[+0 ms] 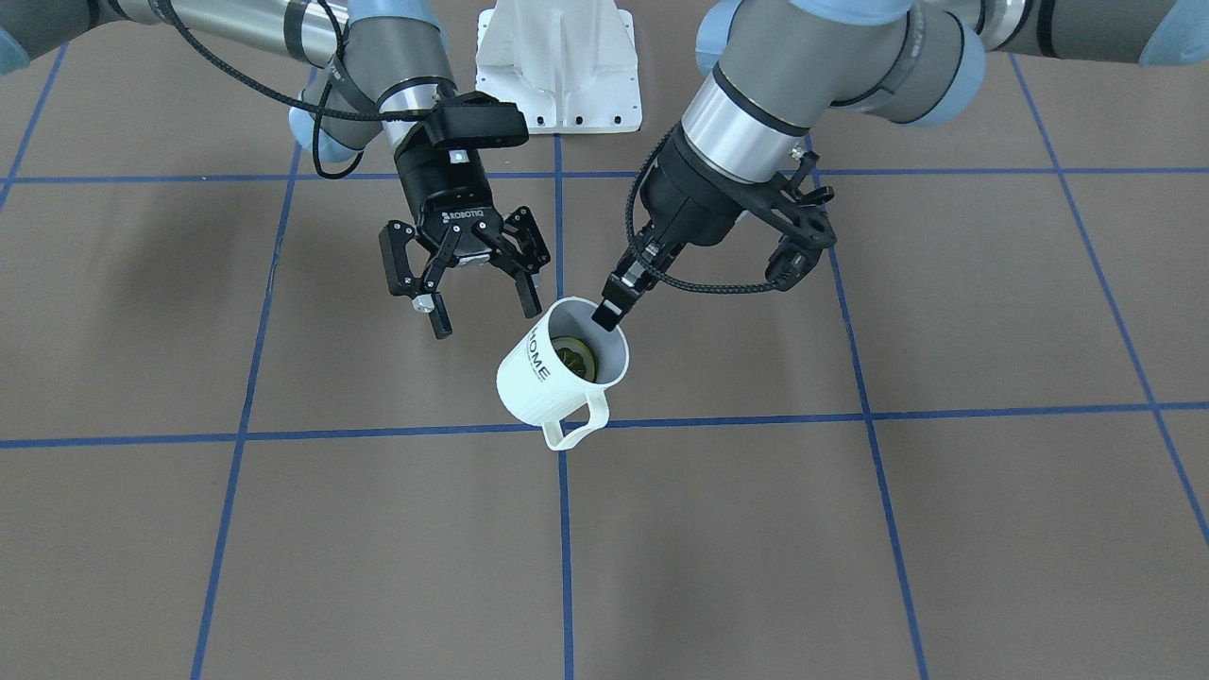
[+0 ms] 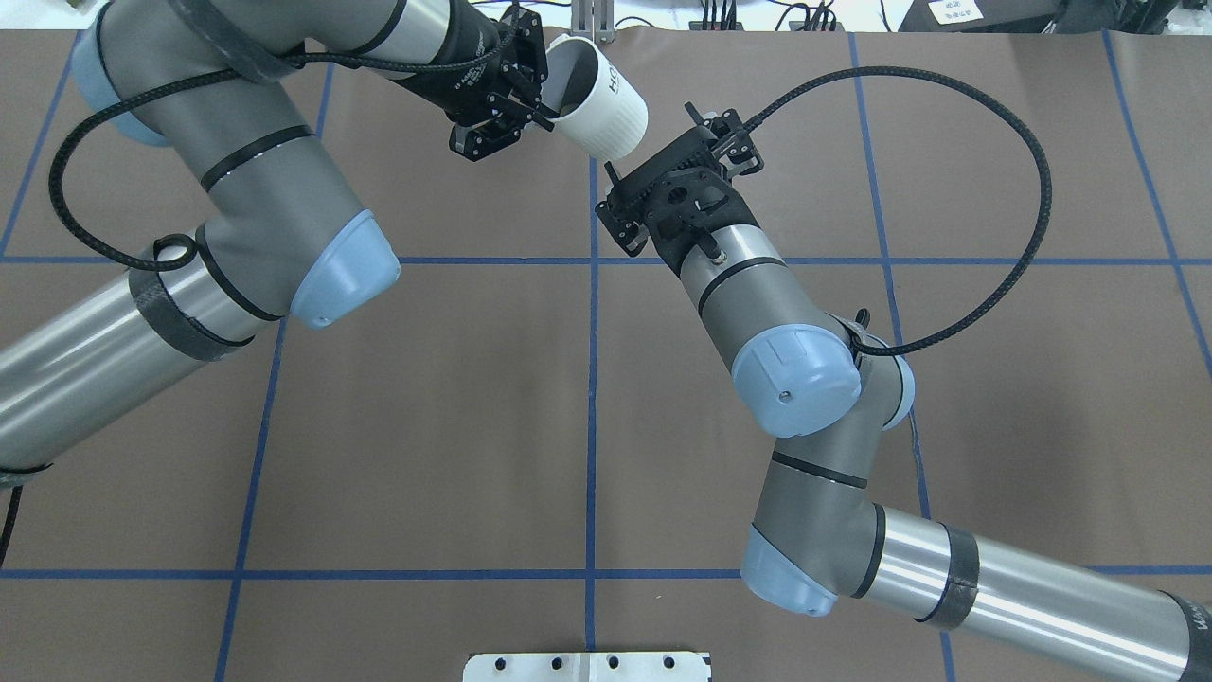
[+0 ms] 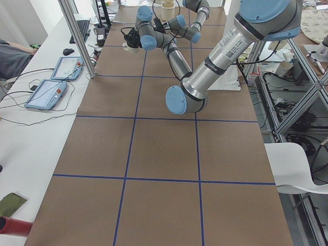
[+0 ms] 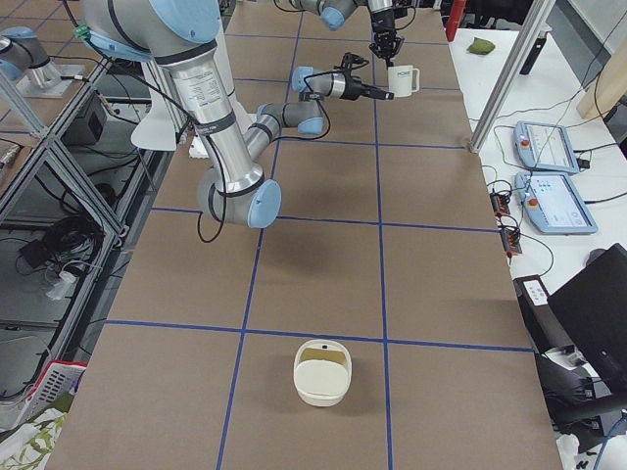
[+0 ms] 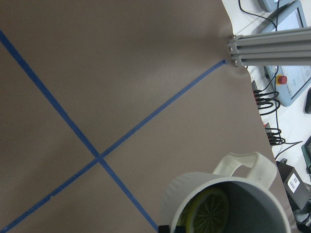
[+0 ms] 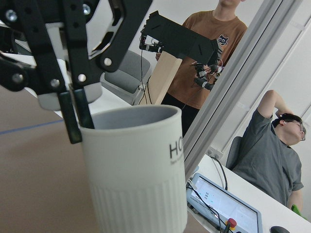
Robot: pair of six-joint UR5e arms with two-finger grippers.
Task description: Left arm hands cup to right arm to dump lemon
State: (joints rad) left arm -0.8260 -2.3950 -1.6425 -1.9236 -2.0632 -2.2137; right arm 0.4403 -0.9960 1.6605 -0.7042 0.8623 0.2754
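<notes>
The white cup (image 1: 557, 378) hangs tilted above the table, handle toward the camera in the front-facing view. My left gripper (image 1: 606, 314) is shut on its upper rim, one finger inside the mouth. The lemon (image 1: 573, 359) slice lies inside the cup and shows in the left wrist view as the lemon (image 5: 209, 211) against the grey inner wall. My right gripper (image 1: 485, 319), marked ROBOTIQ, is open just beside the cup with nothing between its fingers. The right wrist view shows the cup (image 6: 136, 170) close ahead. Overhead, the cup (image 2: 598, 112) sits at the far table edge; the right gripper's fingers show beside it.
A white tub (image 4: 321, 372) stands on the table far toward the robot's right end. A white mount plate (image 1: 557, 66) sits between the arm bases. An aluminium post (image 5: 272, 46), tablets (image 4: 549, 201) and two people (image 6: 204, 63) are beyond the far edge.
</notes>
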